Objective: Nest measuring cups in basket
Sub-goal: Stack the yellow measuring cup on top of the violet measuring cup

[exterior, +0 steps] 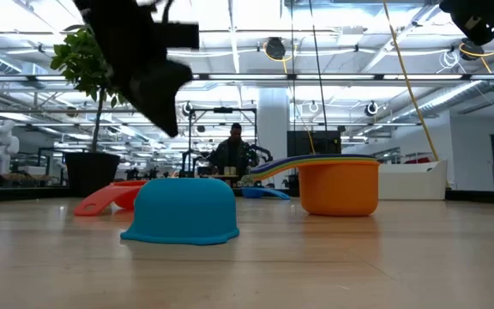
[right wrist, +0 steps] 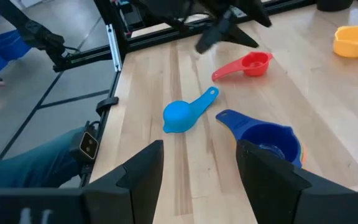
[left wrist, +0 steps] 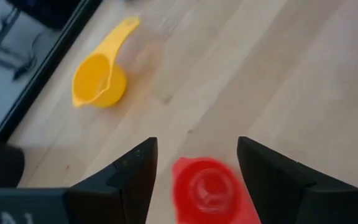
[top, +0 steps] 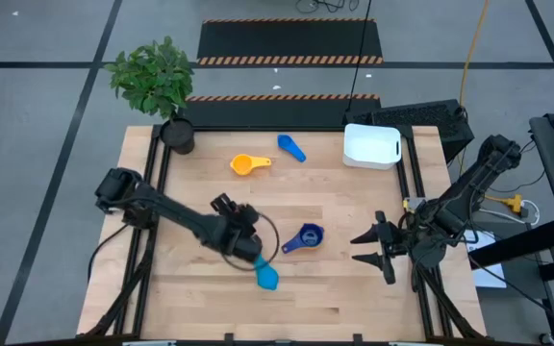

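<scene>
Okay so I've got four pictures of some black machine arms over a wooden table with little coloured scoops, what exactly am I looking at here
It is a two-armed robot at a wooden table. One camera looks straight down, one sits at table height, and one rides on each wrist. The left gripper is open above a red measuring cup; the right gripper waits open, holding nothing. Also on the table: a yellow cup, a mid blue cup, a light blue cup lying upside down, and a navy cup. The white basket holds no cups yet.

Light wooden table, white basket, plant pot, scattered measuring cups
</scene>
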Tool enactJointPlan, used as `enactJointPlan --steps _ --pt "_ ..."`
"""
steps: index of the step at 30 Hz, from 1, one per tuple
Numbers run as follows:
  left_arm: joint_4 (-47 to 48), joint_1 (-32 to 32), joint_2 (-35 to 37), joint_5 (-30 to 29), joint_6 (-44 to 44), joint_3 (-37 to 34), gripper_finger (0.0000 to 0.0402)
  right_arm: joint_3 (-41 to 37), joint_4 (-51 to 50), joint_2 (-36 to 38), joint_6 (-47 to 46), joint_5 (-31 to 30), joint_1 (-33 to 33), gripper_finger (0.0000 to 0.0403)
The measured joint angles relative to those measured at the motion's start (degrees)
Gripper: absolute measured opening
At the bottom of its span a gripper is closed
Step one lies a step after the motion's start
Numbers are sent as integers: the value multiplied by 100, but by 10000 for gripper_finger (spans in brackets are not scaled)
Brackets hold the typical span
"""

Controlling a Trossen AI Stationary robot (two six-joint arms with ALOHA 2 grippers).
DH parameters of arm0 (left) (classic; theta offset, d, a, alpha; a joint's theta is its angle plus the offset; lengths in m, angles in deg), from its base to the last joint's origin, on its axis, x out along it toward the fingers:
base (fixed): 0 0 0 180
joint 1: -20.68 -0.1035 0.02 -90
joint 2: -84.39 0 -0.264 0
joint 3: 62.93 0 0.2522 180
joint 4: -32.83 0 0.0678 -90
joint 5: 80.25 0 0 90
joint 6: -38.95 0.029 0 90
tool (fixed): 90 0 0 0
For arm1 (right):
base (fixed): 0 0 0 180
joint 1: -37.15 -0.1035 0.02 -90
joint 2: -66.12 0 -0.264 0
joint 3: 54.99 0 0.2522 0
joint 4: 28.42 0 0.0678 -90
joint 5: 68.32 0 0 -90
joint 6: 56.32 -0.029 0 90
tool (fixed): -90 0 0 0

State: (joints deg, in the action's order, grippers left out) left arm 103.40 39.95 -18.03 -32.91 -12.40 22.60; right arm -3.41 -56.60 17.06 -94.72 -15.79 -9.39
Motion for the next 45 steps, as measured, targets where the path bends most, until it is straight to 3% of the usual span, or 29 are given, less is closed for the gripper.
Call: enactJointPlan --steps 9,18,21,24,31,35,41,45 --pt "-70 -1462 2 953 176 -202 223 0 -33 1 451 16 109 196" --pt "-1231 -2244 3 998 1958 -202 223 0 -46 2 1576 23 121 196" --pt "-1439 -2495 2 1367 2153 -200 225 0 -45 2 1953 20 199 196" --pt "-1445 -2829 2 1658 2369 -200 242 0 -44 2 2309 -9 349 196" --pt "-1559 -3417 -43 1671 3207 -200 309 0 -44 4 3149 -35 889 196" --pt "-1828 -3605 -138 1687 3697 -196 326 0 -44 4 3524 -39 1214 196" --pt "-2022 -3908 -374 2429 4115 -205 313 0 -43 4 3820 -37 1656 196" --pt "-1931 -4158 -447 2534 4120 -204 286 0 -39 20 3990 -30 1901 196"
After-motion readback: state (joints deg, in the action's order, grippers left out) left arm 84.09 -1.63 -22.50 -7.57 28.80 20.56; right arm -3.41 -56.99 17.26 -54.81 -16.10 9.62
